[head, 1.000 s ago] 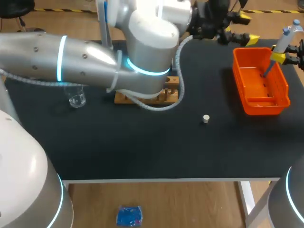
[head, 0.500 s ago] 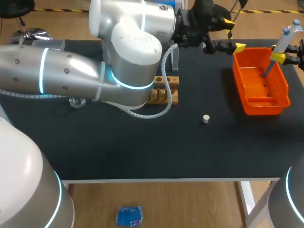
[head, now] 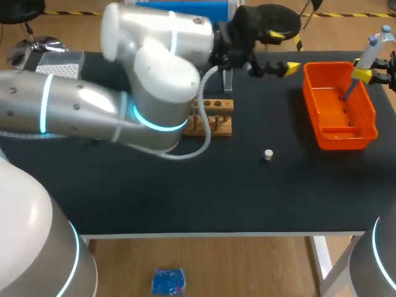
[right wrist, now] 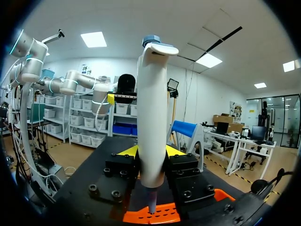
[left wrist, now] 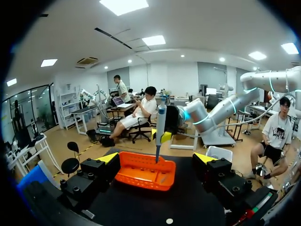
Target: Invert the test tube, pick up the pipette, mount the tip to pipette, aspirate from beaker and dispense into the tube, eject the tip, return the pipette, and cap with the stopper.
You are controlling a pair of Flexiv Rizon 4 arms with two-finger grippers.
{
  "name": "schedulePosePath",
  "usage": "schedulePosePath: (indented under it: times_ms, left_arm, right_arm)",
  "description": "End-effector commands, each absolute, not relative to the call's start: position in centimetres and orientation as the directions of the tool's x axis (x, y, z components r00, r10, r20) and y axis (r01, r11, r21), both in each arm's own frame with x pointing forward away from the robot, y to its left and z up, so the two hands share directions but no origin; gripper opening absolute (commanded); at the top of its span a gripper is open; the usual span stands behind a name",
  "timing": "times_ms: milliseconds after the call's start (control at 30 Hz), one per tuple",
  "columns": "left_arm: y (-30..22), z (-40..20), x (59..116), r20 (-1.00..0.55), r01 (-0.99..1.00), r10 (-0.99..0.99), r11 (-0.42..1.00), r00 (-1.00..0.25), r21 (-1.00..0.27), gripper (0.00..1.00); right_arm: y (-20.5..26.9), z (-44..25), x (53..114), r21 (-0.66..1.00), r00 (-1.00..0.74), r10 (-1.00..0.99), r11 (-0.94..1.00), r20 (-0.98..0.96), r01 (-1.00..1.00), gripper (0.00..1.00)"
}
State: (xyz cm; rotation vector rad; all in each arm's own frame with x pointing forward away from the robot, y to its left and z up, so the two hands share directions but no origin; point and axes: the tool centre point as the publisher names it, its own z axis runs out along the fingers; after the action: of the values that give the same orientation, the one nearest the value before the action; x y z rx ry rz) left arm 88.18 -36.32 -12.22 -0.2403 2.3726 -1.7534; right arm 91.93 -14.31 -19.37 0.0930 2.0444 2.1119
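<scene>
- The black table (head: 185, 192) carries everything.
- The left arm (head: 80, 111) comes in from the left side and lies across the back half of the table, covering part of the wooden rack (head: 218, 117).
- The left gripper (head: 281, 51) hangs above the far edge of the table, between the rack and the orange tray (head: 339, 135). Its fingers are spread wide with nothing between them. In the left wrist view this gripper (left wrist: 155, 159) faces the tray (left wrist: 141, 178).
- The orange tray sits at the right end of the table, long side running front to back.
- The wooden rack stands near the middle back of the table, with round holes showing on top.
- The right gripper (head: 370, 74) is at the far right corner, beside the tray. Its yellow-tipped fingers (right wrist: 127, 151) are clamped on the pipette (right wrist: 151, 113) from both sides.
- The pipette (head: 371, 49) is held upright, and its thin lower end points down into the tray (right wrist: 162, 214).
- The stopper (head: 268, 154), small and white, stands alone on the table in front of the rack, well apart from both grippers.
</scene>
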Motion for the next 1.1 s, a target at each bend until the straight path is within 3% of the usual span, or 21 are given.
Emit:
schedulePosePath:
  times_ms: [33, 533, 1100]
  left_arm:
    - [-31.2, -13.4, 86.4, -0.041, -0.035, -0.271, 0.271, -0.962, -0.962, 1.00]
    - [-27.0, -17.3, 86.0, 0.006, -0.055, -0.209, 0.231, -0.978, -0.971, 1.00]
    - [-27.7, -17.4, 85.0, -0.051, 0.007, -0.263, 0.166, -0.963, -0.986, 1.00]
  right_arm:
    - [-14.4, -19.3, 92.0, 0.995, -0.978, 0.184, -0.022, -0.095, -0.100, 0.00]
    - [-14.4, -19.3, 92.0, 0.995, -0.978, 0.184, -0.022, -0.095, -0.100, 0.00]
    - [-14.4, -19.3, 92.0, 0.995, -0.978, 0.184, -0.022, -0.095, -0.100, 0.00]
